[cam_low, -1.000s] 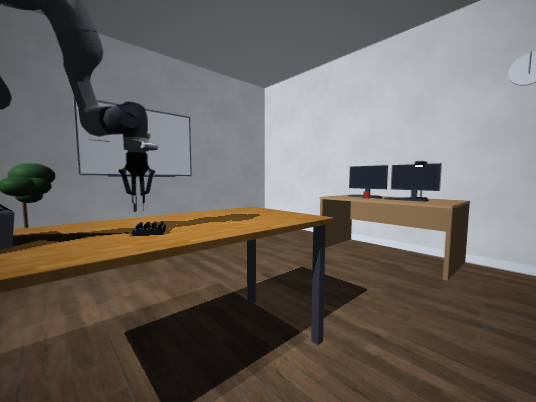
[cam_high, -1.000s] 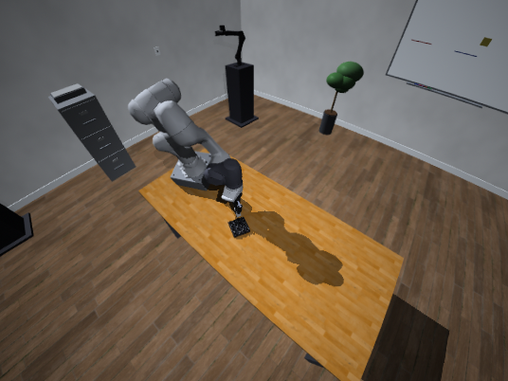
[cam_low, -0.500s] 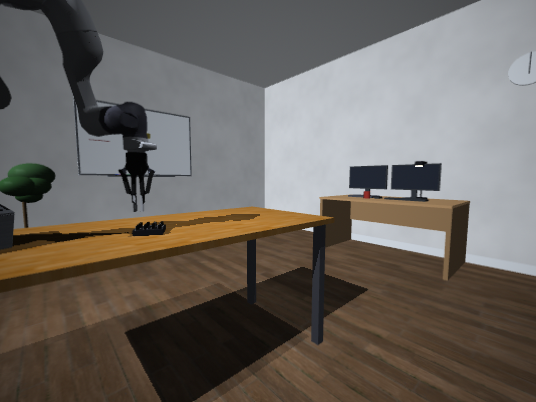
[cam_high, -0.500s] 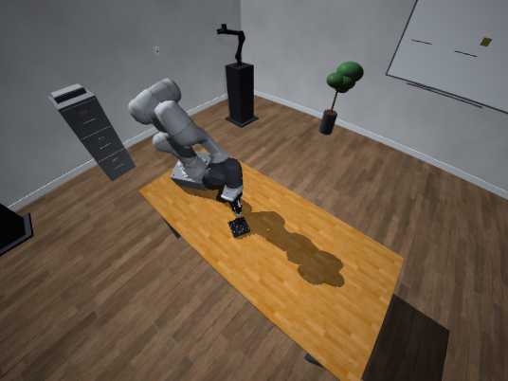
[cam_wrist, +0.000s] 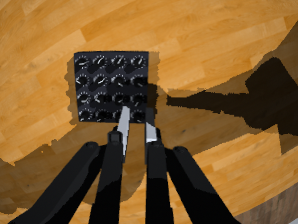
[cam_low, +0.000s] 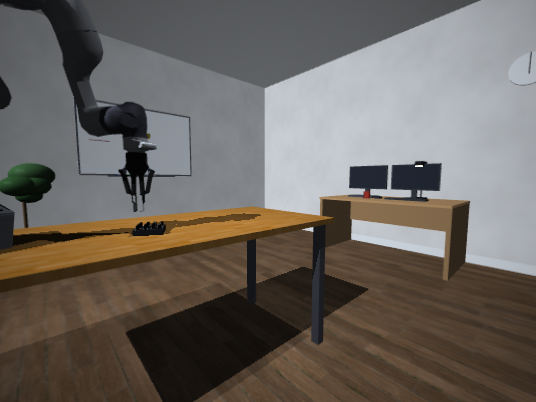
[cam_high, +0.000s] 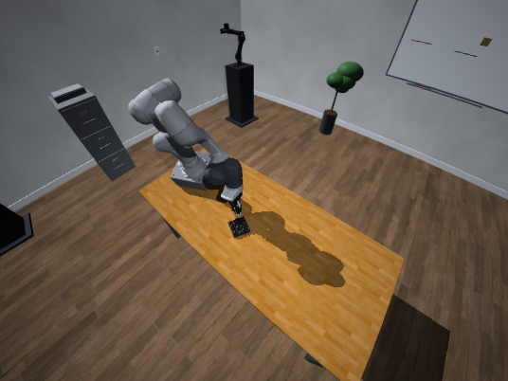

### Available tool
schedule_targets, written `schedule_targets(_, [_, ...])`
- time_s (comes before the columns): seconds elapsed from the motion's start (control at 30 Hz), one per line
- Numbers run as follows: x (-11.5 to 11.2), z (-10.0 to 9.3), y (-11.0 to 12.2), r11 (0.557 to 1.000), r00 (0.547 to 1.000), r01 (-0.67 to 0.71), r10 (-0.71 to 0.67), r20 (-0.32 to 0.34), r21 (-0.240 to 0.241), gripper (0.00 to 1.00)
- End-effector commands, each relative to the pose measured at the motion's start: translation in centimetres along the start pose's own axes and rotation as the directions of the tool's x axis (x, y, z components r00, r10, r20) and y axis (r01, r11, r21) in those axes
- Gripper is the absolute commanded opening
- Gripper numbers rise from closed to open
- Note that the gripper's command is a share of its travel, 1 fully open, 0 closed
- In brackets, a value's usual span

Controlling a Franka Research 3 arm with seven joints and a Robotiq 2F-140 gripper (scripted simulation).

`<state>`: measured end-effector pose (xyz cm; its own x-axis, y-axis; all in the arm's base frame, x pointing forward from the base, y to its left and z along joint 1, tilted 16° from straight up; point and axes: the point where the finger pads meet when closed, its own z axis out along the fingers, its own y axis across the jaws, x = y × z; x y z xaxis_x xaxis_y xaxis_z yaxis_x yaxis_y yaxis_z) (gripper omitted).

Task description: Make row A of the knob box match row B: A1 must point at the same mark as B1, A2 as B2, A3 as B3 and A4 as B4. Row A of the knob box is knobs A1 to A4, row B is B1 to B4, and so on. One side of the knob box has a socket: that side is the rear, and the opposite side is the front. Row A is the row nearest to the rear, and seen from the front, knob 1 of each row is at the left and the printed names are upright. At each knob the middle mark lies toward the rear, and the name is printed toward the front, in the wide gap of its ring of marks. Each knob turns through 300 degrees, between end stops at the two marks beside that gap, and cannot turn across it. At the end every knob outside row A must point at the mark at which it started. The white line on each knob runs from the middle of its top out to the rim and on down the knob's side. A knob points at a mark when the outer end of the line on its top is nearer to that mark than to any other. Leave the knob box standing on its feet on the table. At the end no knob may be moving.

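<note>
Closest in the wrist view, the gripper [cam_wrist: 136, 128] is seen nearly clenched with nothing between its fingers, hung well above the table [cam_wrist: 213, 23]. Beyond the fingertips the knob box [cam_wrist: 112, 87] is seen standing flat on the wood, beside the arm's shadow; knob marks can be seen
</note>
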<state>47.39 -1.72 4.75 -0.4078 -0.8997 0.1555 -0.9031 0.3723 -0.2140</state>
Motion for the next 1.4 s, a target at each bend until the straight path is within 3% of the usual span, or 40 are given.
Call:
schedule_targets(0.0, [0.0,-0.1,-0.1,1.0,1.0,-0.008,0.008,-0.002,0.003,0.12])
schedule_targets(0.6, [0.0,0.3,-0.1,1.0,1.0,-0.008,0.008,-0.002,0.003,0.12])
schedule_targets(1.37, [0.0,2.9,-0.1,1.0,1.0,-0.008,0.008,-0.002,0.003,0.12])
